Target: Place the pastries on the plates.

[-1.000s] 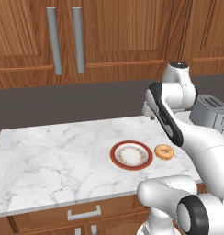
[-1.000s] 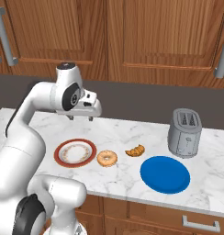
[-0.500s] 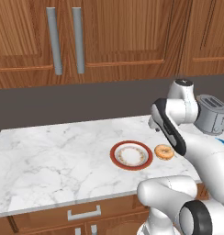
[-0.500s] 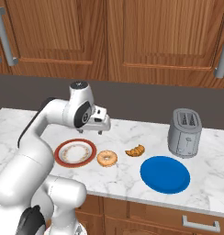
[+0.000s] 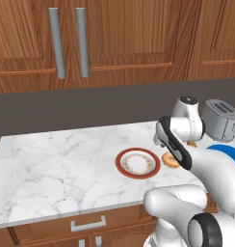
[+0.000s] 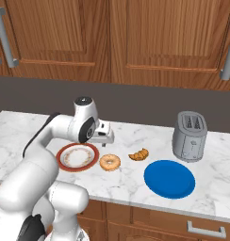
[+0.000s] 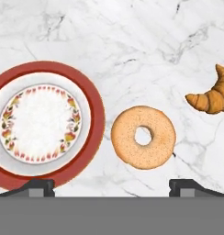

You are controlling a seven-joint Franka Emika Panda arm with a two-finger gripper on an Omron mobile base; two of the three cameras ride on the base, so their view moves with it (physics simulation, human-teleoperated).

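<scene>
— Looking down the hand view, I had the gripper [image 7: 112,189] with its jaws spread wide and nothing between them; one dark tip sat at the lower left of the frame, the other at the lower right.

— And the doughnut?

— The doughnut [image 7: 143,137] lay just above the gap between the tips, a little right of centre, flat on the marble counter [image 7: 132,41]. It was a ring, so it had no long axis to line up on. The red-rimmed plate [image 7: 96,114] sat just beside it on the left of the frame, close but, as far as I could tell, apart. The croissant-shaped pastry [image 7: 210,97] was at the right edge, well apart from the doughnut.

— So the next move?

— I judged it a near-straight descent onto the ring, with a small shift to centre it.

— What did the base cameras add?

— The right base view showed the blue plate [image 6: 169,179] at lower right and the toaster [image 6: 189,136] behind it. It also showed the hand [image 6: 102,134] held above the counter, not on it. In the left base view the arm hid part of the doughnut [image 5: 169,160].
</scene>
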